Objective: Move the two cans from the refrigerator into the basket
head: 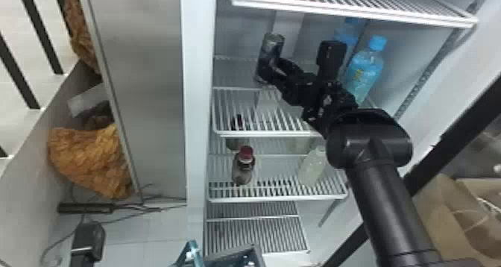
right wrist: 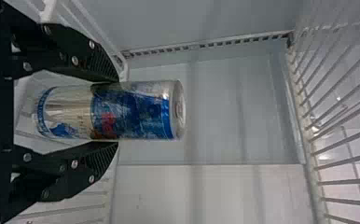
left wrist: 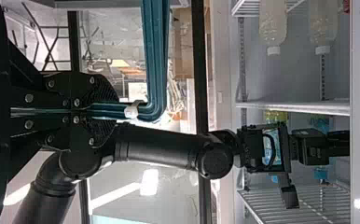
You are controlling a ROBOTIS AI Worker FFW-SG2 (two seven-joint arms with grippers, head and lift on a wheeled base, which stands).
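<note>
My left gripper (left wrist: 115, 110) is closed on the handle (left wrist: 157, 70) of the basket (head: 257, 252), low in front of the fridge. To the right, a red-capped bottle (head: 244, 167) stands on a lower shelf (head: 277, 198). Higher up, inside the fridge, my right gripper (head: 271, 66) grips a can (head: 273, 44) by its sides. Farther right is a blue-capped bottle (head: 365, 70)

Blue-and-silver can (right wrist: 136, 112), upright, gripped between jaws inside refrigerator (head: 395, 53); grey basket (head: 258, 253), blue handle (head: 192, 250), below.
</note>
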